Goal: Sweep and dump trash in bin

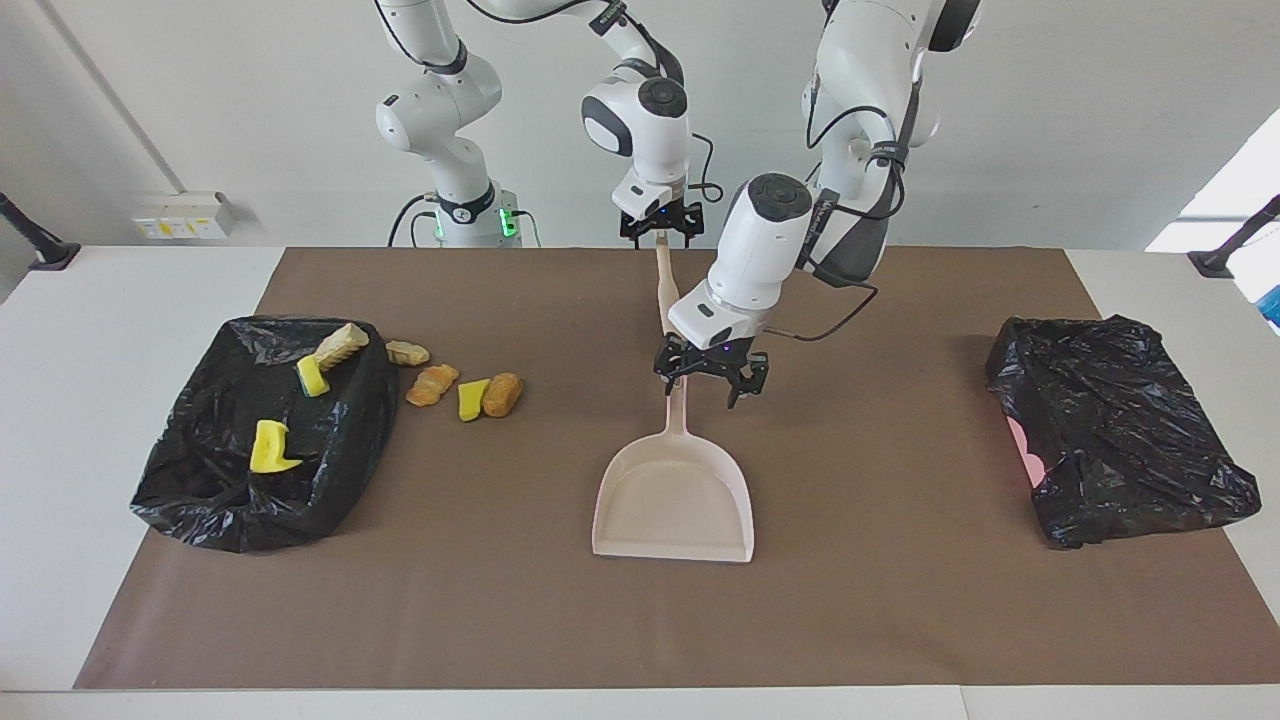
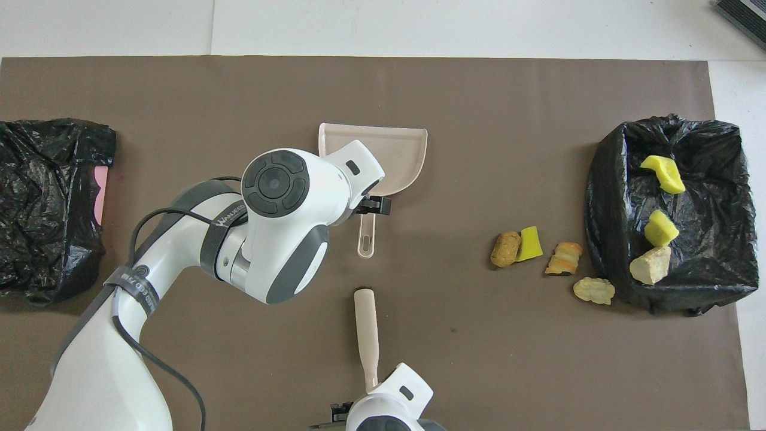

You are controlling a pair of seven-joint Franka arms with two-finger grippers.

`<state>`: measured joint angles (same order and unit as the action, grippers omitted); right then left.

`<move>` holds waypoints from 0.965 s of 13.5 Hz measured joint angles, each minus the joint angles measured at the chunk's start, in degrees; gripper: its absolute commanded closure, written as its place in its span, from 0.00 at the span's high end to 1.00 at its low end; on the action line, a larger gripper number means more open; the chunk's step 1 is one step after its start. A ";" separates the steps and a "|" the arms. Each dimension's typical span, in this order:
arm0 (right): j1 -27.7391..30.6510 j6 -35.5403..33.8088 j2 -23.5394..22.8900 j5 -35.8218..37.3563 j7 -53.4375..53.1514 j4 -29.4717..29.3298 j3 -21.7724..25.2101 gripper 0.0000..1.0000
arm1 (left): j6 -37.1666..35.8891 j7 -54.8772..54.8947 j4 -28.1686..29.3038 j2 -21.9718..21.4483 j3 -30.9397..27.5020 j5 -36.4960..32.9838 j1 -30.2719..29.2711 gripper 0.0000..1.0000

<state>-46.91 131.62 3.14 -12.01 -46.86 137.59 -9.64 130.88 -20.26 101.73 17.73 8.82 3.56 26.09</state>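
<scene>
Seven pieces of trash [image 1: 434, 385] sit at the left of the facing view. Four lie loose on the brown mat [image 1: 880, 600]: two tan ridged lumps, a yellow chunk and a brown lump touching it. Three more, two yellow chunks and a tan lump, lie inside an open black-lined bin [image 1: 200, 470] just beside them, at the left edge of that frame.

At the centre of the frame a beige dustpan [image 1: 672, 500] lies flat on the mat, its handle pointing up the frame toward the robots. The left tool [image 1: 712, 378] hangs over that handle, fingers spread apart and holding nothing.

Higher in the frame, a beige brush handle [image 1: 665, 285] lies on the mat in line with the dustpan. The right tool [image 1: 660, 226] is at the handle's upper end; its fingers are open, not yet closed on it.

At the right of the frame a second bin [image 1: 1115, 430] wrapped in crumpled black plastic rests on the table [image 1: 60, 400], with a patch of pink showing at one side.
</scene>
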 measured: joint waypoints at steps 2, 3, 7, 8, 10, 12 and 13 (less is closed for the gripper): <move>0.20 0.12 -0.59 0.00 0.64 -0.05 0.39 0.46 | 0.00 0.00 0.21 0.60 -0.10 0.01 0.00 1.00; 0.40 0.12 -0.66 0.00 0.67 -0.06 0.44 0.24 | 0.17 0.00 0.53 0.86 -0.06 0.02 0.01 1.00; 1.24 0.07 -0.86 0.00 0.74 -0.91 0.46 0.00 | 1.55 -0.02 1.75 1.14 -0.01 0.05 0.58 1.00; 1.42 -0.10 -1.03 0.00 0.75 -1.62 0.45 0.00 | 1.71 -0.02 1.97 1.17 0.01 0.06 0.65 1.00; 2.57 -3.01 -0.84 0.00 0.75 -2.95 0.48 0.00 | 2.18 -0.02 2.23 1.58 0.08 0.06 1.03 1.00; 4.87 -9.30 1.17 0.01 0.76 -4.14 0.51 0.00 | 2.81 -0.02 2.23 2.25 0.06 0.07 1.44 1.00; 6.11 -12.57 2.77 0.01 0.78 -4.36 0.54 0.00 | 2.98 -0.02 2.23 2.50 0.06 0.07 1.56 0.97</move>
<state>-40.80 119.05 5.92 -12.01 -46.08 133.23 -9.10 133.86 -20.28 103.96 20.23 8.89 3.63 27.65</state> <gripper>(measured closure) 0.740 0.000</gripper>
